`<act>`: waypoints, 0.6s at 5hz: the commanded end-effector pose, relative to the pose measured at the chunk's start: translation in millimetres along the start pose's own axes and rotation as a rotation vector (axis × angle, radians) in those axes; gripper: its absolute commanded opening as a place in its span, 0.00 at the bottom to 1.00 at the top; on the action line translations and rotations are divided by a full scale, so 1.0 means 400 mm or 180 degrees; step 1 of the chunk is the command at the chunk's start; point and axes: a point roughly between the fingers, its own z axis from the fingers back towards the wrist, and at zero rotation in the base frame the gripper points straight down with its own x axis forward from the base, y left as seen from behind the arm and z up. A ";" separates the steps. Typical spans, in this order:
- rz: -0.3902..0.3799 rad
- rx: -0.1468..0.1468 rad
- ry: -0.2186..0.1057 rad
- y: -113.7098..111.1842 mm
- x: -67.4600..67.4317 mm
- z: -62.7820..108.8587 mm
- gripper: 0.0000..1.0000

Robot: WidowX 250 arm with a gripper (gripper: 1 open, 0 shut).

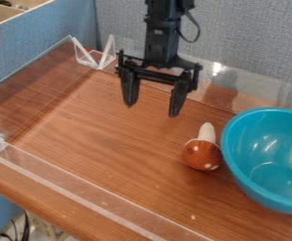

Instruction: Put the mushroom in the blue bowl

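Bowl: blue (pixel 267 158), at the frame's right edge, just beside the mushroom.
Gripper: black (pixel 153 104), jaws wide, nothing between them.
Mushroom: on the wood (pixel 123 155), camera-side and rightward of the gripper; stem (pixel 206 132) pointed away from camera, cap (pixel 202 154) nearer.

Black claw hangs wide open

The gripper (pixel 154 102) points down, its 2 dark fingers (pixel 179 98) well apart with nothing between them. Above the claw, the arm (pixel 165 28) rises nearly upright out of view, and a thin black cable (pixel 194 25) loops beside it.
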 end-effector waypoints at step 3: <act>0.0240 -0.0092 -0.0311 -0.018 -0.024 0.056 1.00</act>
